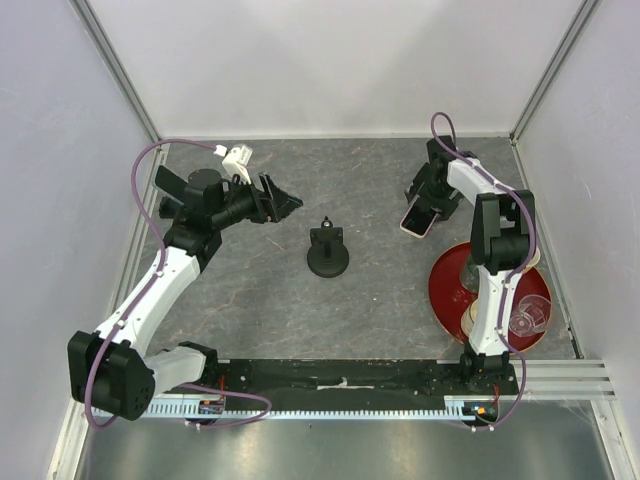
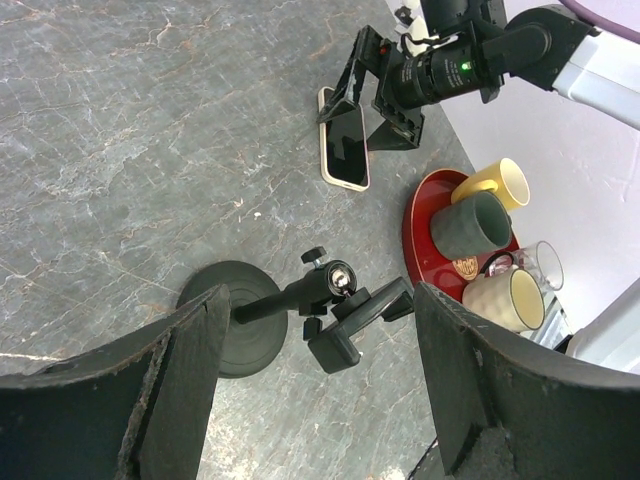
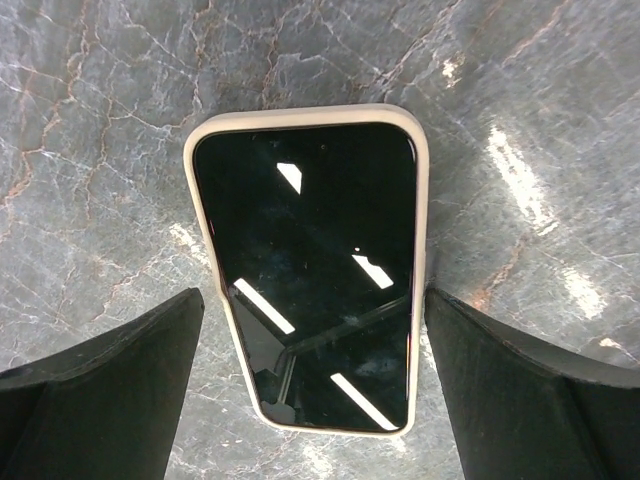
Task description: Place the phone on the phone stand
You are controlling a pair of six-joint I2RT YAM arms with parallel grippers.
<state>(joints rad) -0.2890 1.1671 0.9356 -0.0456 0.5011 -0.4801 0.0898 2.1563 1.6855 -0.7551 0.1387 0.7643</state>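
The phone is lying flat on the bench, screen up, with light strips reflecting in the black glass and the pale pink rim showing all round. In the top view it's in the upper right part of the frame, well apart from the phone stand, which sits about dead centre.

The right gripper is hanging right over the phone with its fingers spread, one on each side of the lower half, so it's released and not clamping anything. We can't tell if the right-hand finger is brushing the rim or not.

The left gripper is over at the upper left, tilted towards the stand and also wide open, with nothing between its fingers. In its wrist view the stand's round black base is flat on the bench and the clamp head is sticking out on a short arm.

Just below the phone in the top view there's a red plate carrying a yellow mug, a dark grey mug, a cream cup and a clear glass.

The bench top is dark grey with a marbled, veined pattern. Plain white walls box it in on three sides, with metal posts in the corners.
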